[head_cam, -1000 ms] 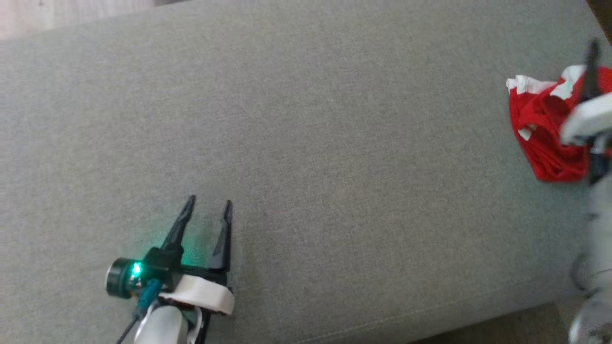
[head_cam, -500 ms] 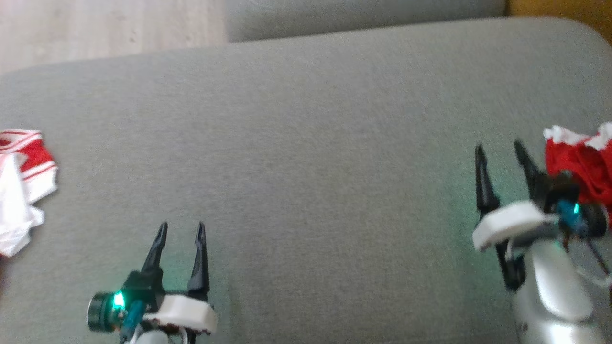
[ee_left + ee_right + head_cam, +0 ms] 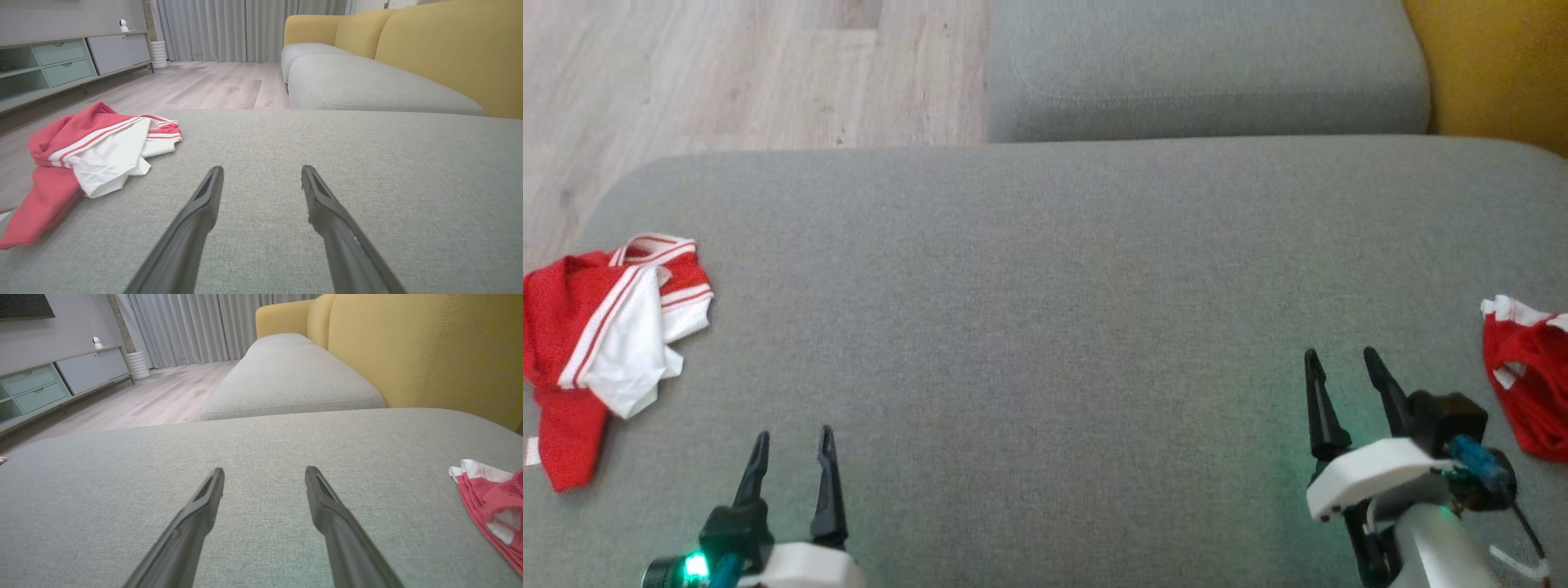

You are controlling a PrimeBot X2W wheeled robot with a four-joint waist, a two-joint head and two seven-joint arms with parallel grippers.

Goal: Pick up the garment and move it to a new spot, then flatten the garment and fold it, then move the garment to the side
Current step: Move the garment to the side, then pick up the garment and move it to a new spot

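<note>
a: which step are we on?
b: by my read the very first, the pick-up. crumpled red and white garment (image 3: 605, 327) lies at the left end of the grey cushion (image 3: 1045, 269), untouched. left gripper (image 3: 793, 433) hovers just right of it, jaws parted and empty. right gripper (image 3: 1340, 354) is likewise parted and empty, well apart from that heap
a: and the second red piece (image 3: 1531, 392) at the far right?
b: near the right gripper, not touching it. seems flatter, possibly folded already, but the frame edge cuts it, so i cannot say for sure
a: next move?
b: judgement only: the left arm swings left, comes down over a raised fold and clenches on a few layers, then carries the heap to the bare middle of the cushion. loose cloth may trail or slip out
a: any labels?
b: small white tab (image 3: 531, 451) at the garment's lower corner, too small to read. no brand or writing legible elsewhere
</note>
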